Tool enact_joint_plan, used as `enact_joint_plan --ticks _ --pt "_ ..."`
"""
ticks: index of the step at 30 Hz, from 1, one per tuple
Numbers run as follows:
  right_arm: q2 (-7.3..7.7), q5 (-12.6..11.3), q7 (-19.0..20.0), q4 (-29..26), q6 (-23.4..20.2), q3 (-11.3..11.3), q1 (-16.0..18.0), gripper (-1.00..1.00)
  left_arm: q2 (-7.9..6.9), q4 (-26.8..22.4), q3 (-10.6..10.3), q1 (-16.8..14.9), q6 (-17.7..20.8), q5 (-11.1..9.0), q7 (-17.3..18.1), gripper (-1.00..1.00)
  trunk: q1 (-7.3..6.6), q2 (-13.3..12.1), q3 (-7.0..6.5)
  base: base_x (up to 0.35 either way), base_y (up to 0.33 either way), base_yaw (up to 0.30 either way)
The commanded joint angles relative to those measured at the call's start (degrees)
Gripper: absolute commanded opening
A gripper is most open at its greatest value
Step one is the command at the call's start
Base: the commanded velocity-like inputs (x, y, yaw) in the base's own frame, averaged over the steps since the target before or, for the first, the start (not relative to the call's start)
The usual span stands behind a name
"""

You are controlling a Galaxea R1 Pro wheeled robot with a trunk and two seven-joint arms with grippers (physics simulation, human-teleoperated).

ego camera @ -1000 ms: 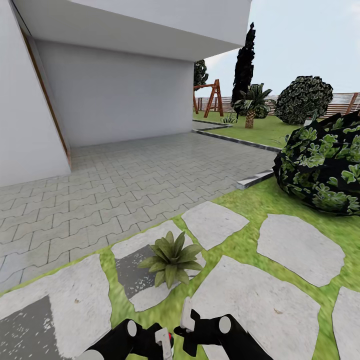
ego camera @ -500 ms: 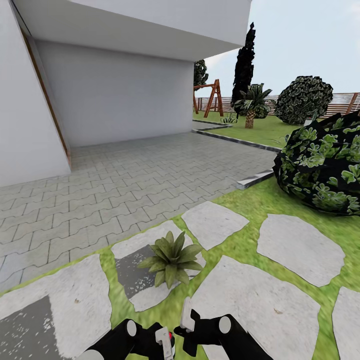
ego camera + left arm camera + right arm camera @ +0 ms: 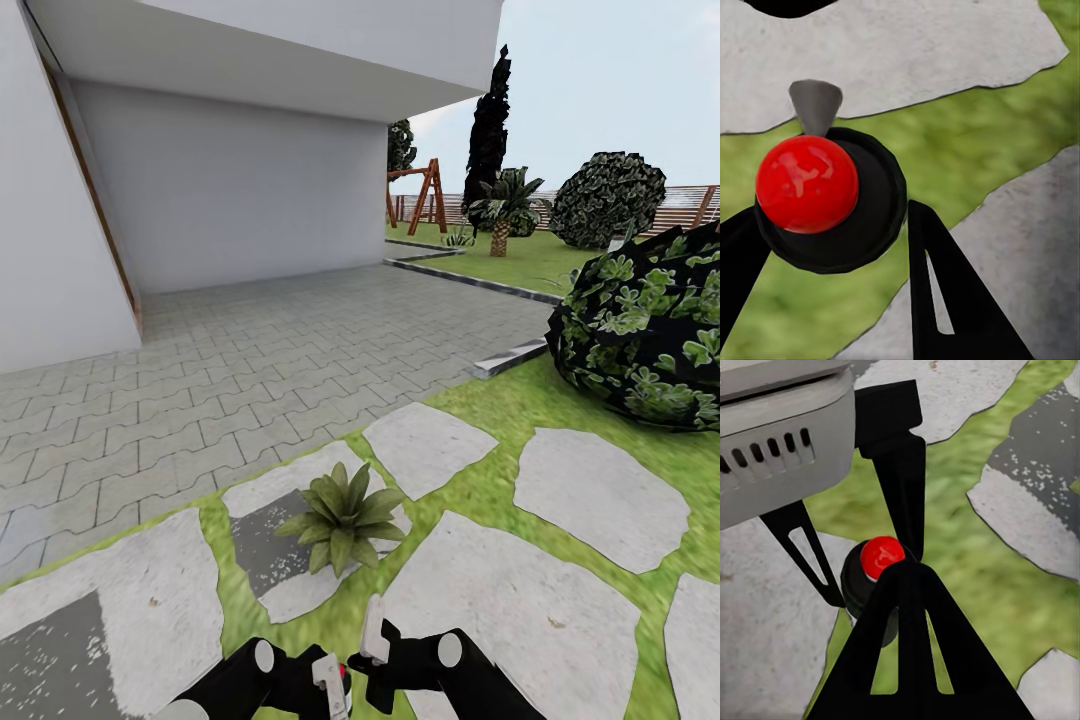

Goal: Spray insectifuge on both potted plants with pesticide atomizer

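Head view matches a second ago: the left gripper's jaws clamp the pesticide atomizer (image 3: pixel 342 672) near one potted plant (image 3: pixel 343 517); I judge spraying pending.

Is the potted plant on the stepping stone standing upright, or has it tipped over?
Upright: the potted plant spreads its leaves evenly upward on the stepping stone; leaves hide its pot.

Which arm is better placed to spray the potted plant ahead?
Left. The left gripper has its jaws on either side of the pesticide atomizer, apparently gripping it, and the potted plant sits just ahead. The right gripper looks shut and empty.
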State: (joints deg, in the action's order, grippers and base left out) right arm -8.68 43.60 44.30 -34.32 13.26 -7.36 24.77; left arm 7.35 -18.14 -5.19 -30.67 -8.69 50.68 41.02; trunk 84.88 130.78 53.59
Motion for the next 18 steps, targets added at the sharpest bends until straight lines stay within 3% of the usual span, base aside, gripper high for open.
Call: enact_joint_plan --ticks 1,18 --pt "-0.02 0.6 0.02 -0.06 0.36 0.06 0.02 -1.0 0.01 -0.07 0.01 -0.01 -0.45 0.58 0.03 -1.0 -0.01 0.02 0.05 0.0 0.0 0.0" --pt "0.07 0.69 0.0 0.11 0.36 0.06 0.02 -1.0 0.28 -0.07 -0.01 -0.09 -1.59 0.56 0.07 -1.0 -0.01 0.02 0.05 0.0 0.0 0.0"
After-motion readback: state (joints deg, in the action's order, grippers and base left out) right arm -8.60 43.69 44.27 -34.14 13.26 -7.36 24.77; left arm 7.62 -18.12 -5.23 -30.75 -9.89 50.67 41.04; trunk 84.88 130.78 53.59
